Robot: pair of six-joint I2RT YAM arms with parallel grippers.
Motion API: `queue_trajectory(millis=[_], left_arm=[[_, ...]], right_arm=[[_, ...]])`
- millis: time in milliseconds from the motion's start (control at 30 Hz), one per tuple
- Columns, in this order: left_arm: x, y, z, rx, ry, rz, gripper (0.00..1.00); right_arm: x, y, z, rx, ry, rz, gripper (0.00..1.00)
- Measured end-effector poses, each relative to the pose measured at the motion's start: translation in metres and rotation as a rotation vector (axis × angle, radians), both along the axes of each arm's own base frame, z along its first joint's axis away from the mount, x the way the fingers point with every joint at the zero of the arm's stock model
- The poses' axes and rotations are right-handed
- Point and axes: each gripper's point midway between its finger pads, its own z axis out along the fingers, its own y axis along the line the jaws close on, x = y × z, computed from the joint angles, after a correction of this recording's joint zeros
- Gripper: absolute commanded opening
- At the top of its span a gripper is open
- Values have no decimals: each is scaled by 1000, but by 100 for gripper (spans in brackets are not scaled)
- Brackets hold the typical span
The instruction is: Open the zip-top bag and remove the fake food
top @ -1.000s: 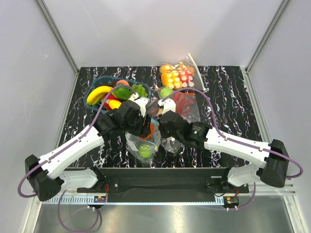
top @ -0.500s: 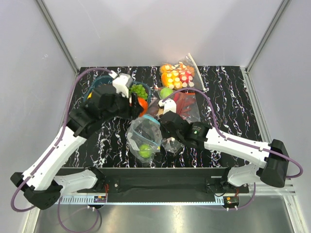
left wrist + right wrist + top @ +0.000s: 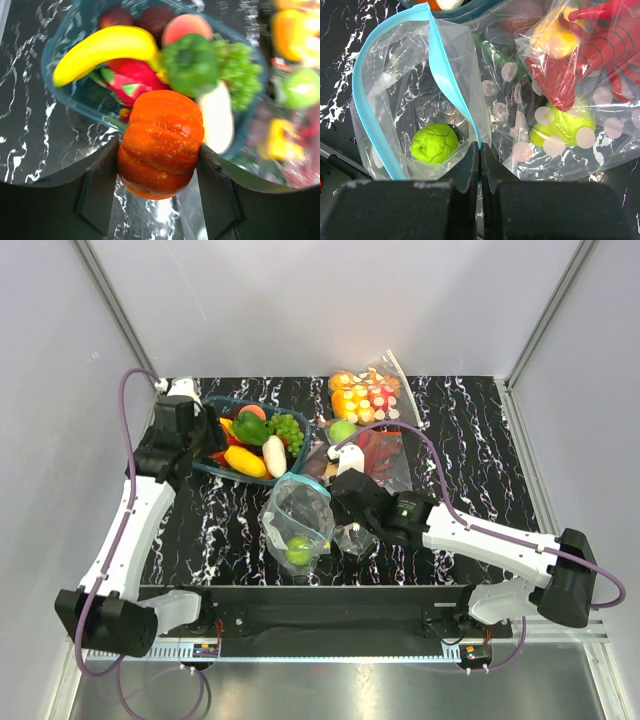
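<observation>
- Pinching the thin film of the zip-top bag [image 3: 405, 100] just under its teal zipper strip [image 3: 445, 72], my right claw [image 3: 480, 160] is closed on that edge.
- The bag lies open on the desk [image 3: 470, 420], near the front middle.
- I judge the film light, soft and slippery; the stiffer strip gives a surer hold.
- One green fruit [image 3: 434, 143] lies inside; it looks wrinkled and lumpy and may roll.
- My left claw [image 3: 159, 172] is clamped on an orange ribbed fruit [image 3: 161, 135] above the teal basket [image 3: 85, 92].
- My own fingers cut off the bag's bottom, and with the wrinkles I cannot tell if anything more is inside.
</observation>
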Motion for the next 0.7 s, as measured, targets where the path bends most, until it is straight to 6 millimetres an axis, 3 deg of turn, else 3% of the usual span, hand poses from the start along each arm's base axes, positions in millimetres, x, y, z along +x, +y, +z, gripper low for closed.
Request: queue_trajectory(millis=[333, 700], left_arm=[[43, 30, -49, -20, 76, 114, 45], [62, 47, -86, -16, 137, 160, 45]], right_arm=[[0, -2, 4, 4, -6, -3, 5], [0, -4, 7, 7, -15, -2, 5]])
